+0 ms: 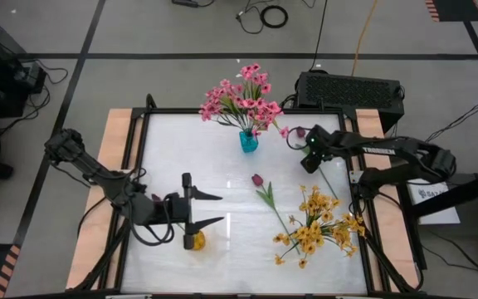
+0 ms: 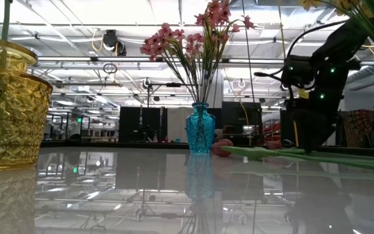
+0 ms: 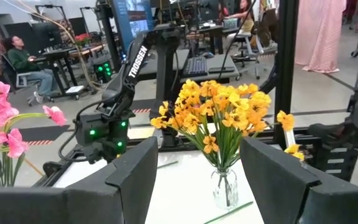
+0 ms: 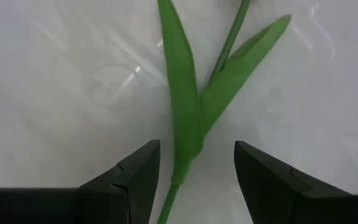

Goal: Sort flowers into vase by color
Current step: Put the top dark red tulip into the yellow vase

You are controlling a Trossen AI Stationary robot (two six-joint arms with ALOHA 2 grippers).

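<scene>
A dark purple tulip (image 1: 299, 133) lies on the white table, its green stem (image 4: 180, 124) running under my right gripper (image 1: 309, 159). That gripper points steeply down, open, one finger on either side of the stem and leaves, not touching them. A second purple tulip (image 1: 257, 179) lies flat at the table's middle. Pink flowers (image 1: 243, 100) stand in a blue vase (image 1: 248, 141). Yellow flowers (image 1: 318, 224) stand in a clear vase (image 3: 224, 190). My left gripper (image 1: 221, 209) hovers open and level above a yellow glass vase (image 1: 194, 242).
A black box (image 1: 348, 90) sits behind the table's far right corner. The table's black frame (image 1: 143, 141) rims the white surface. Bare white surface lies between the yellow glass vase and the blue vase.
</scene>
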